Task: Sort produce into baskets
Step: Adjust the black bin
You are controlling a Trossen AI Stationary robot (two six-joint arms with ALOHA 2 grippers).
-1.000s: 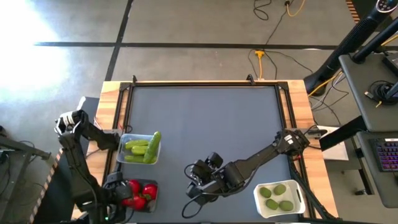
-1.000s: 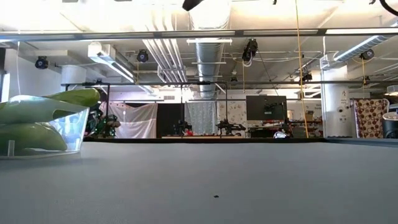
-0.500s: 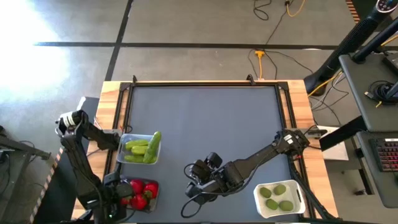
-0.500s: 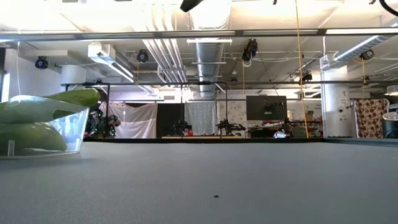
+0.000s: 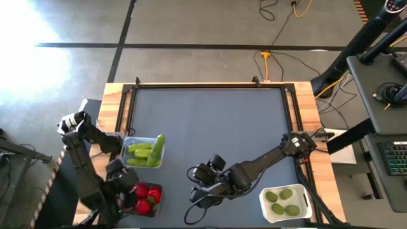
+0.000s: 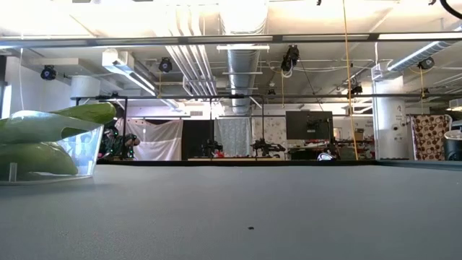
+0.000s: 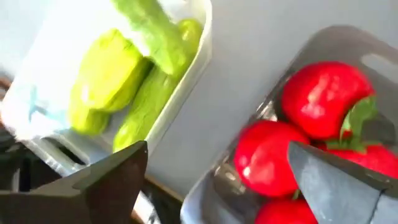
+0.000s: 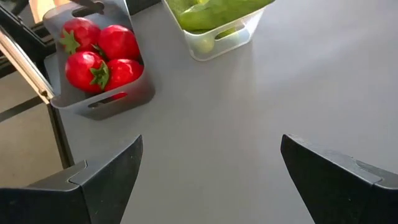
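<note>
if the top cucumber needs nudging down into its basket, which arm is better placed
Left. Its open end effector hovers between the dark basket of tomatoes and the clear basket, right beside the cucumber jutting over the rim. The right end effector, also open, sits farther off over bare table.

High view looks straight down; low view skims level across the tabletop (image 6: 253, 209); both wrist views, close, share the tomatoes (image 8: 99, 53).
</note>
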